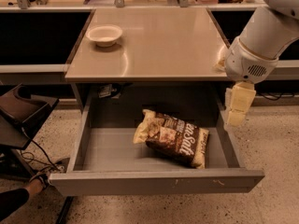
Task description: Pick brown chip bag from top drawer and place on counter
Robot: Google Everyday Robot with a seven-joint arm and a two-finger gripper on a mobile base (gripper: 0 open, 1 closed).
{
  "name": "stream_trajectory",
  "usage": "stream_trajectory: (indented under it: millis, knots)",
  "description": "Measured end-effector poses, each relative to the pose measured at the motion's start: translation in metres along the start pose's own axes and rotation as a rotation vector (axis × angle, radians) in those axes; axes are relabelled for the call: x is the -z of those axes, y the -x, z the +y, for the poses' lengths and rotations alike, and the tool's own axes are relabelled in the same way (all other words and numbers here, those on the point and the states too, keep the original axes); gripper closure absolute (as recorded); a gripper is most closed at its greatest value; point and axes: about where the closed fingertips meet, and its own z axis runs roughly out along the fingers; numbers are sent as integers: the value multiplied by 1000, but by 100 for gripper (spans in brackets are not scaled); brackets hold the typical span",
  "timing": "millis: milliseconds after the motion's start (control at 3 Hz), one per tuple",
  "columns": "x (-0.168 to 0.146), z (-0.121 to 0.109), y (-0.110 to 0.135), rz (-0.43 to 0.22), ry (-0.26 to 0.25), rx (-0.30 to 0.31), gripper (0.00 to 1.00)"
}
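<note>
The brown chip bag (174, 137) lies flat in the open top drawer (154, 181), right of its middle, with pale yellow ends and white lettering facing up. The drawer is pulled fully out below the counter (159, 45). My gripper (235, 118) hangs from the white arm (261, 36) at the right, pointing down. It is above the drawer's right side wall, to the right of the bag and higher than it, not touching it. Nothing shows in the gripper.
A white bowl (104, 34) stands at the counter's back left. Dark side shelves (37, 36) flank the counter. A dark chair (21, 113) and cables stand at the left by the drawer. A person's foot (35, 186) is at the lower left on the speckled floor.
</note>
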Motion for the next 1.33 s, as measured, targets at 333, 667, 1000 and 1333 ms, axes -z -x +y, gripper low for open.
stream_trajectory:
  millis: [333, 667, 1000, 1333]
  knots:
    - [0, 0, 0, 0, 0, 0, 0]
    - [-21, -8, 7, -24, -26, -4, 0]
    - [-85, -34, 34, -109, -34, 14, 0]
    - [-143, -66, 55, -148, -14, 27, 0]
